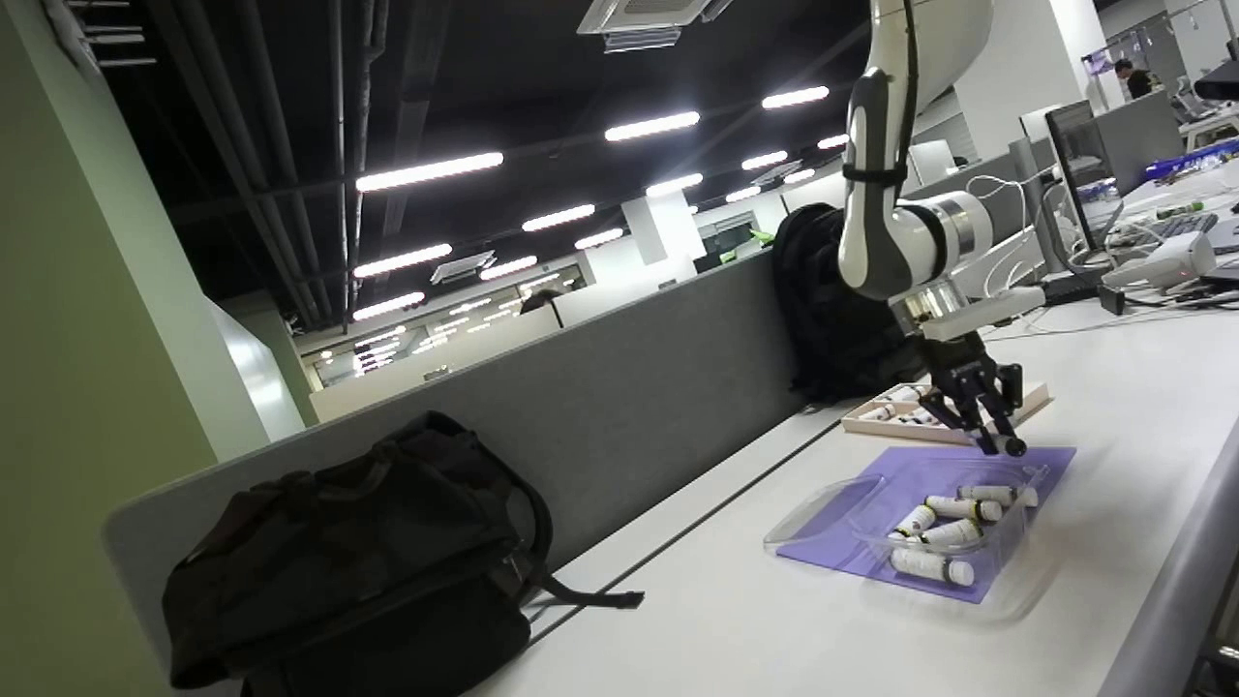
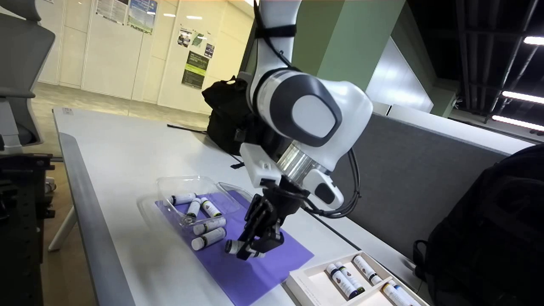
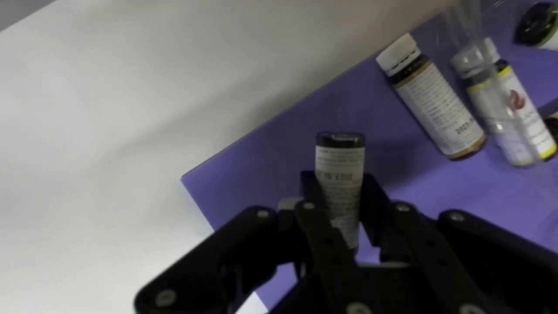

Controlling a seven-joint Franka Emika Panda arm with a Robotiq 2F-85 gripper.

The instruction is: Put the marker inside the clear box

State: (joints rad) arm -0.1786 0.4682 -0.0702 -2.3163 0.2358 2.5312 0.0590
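No marker shows near my gripper; the thing held is a small dark bottle with a white label [image 3: 340,165], also in both exterior views [image 1: 1012,446] [image 2: 233,246]. My gripper [image 3: 338,187] is shut on its sides, and its dark base end points up the wrist picture. In the exterior views my gripper [image 1: 997,440] [image 2: 250,250] is low over the purple sheet, beside the clear box. The clear box [image 1: 876,544] [image 2: 180,183] is open, with several similar bottles [image 2: 211,207] lying in it. One bottle [image 3: 431,100] lies on the sheet outside the box, near its wall.
A clear lid [image 1: 799,532] lies beside the box on the purple sheet [image 2: 276,280]. A shallow wooden tray [image 2: 312,293] with more bottles stands at the sheet's far end from the box. Black backpacks [image 1: 348,561] [image 1: 823,310] stand by the grey divider [image 1: 658,407].
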